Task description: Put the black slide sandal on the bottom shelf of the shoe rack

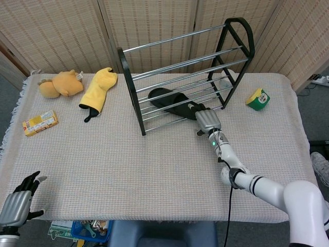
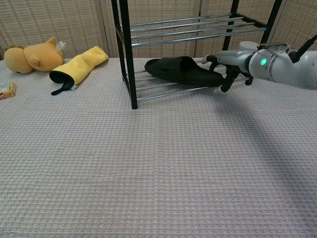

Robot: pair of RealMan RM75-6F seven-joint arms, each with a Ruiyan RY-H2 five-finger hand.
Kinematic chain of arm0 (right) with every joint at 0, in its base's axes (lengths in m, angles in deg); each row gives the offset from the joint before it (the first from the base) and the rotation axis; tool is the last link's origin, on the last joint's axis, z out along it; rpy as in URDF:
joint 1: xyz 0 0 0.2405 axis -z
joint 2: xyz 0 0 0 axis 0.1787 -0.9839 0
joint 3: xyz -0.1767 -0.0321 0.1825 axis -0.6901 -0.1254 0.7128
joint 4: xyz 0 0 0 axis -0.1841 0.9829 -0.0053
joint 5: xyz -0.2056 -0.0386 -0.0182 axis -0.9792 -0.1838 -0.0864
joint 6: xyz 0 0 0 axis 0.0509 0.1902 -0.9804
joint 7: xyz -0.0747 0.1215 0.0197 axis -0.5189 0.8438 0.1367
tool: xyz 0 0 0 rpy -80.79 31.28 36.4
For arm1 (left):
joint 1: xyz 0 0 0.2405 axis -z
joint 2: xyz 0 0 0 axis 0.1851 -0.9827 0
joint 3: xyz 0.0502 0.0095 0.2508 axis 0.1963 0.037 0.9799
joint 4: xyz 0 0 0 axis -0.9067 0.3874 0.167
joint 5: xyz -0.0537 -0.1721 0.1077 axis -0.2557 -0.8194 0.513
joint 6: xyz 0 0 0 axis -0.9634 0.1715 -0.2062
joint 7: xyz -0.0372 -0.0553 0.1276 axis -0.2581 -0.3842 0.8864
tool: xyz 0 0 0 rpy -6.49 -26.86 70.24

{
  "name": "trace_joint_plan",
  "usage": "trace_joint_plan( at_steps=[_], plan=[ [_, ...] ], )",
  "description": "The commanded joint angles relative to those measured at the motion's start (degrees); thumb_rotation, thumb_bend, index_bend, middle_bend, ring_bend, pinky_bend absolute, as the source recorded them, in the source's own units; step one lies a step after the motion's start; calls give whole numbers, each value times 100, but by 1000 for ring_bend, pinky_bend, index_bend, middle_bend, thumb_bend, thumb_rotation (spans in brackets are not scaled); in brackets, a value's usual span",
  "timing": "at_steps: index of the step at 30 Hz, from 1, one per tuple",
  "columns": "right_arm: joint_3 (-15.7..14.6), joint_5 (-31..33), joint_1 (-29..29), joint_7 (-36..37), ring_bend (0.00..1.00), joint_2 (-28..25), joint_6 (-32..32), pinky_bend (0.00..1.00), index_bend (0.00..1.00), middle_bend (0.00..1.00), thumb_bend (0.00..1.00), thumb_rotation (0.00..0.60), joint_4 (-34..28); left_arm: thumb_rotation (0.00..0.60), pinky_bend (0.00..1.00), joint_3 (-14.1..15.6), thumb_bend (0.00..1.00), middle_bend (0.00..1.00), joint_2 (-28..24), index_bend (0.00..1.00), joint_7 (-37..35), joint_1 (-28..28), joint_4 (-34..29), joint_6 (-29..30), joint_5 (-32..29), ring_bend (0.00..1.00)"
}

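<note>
Even, diffuse overhead light in both views; bright, no glare apart from thin highlights along the chrome rails of the shoe rack point(image 1: 185, 77). Shadows soft and short: a faint one under the right hand point(image 2: 225, 67) and forearm on the tablecloth point(image 2: 158, 163), another beneath the rack's rails. Head view sharp edge to edge with slight wide-angle bowing at the corners; chest view crisp on the cloth weave, forearm at right edge a little soft.

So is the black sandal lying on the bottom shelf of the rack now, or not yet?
On it: the black sandal lies across the shoe rack's lowest bars, its heel end at the right robot hand.
</note>
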Motion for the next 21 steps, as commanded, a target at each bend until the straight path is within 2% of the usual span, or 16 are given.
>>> trace_joint_plan(
  at_steps=[1,14,21],
  plan=[
    [-5,148,-109,-64,83,72,13,191,0,173,309,600,338,600,256,4,267,84,4,201,9,-1,1,-10,-13,104],
    [-54,666,-557,-364,83,936,-549,160,0,173,308,600,1999,600,256,12,267,84,-23,200,79,-43,-28,-17,-126,104],
    [-35,648,-627,-330,83,1178,-798,160,0,173,309,600,2433,600,256,25,267,84,-23,201,74,-66,-20,-27,-160,104]
  ],
)
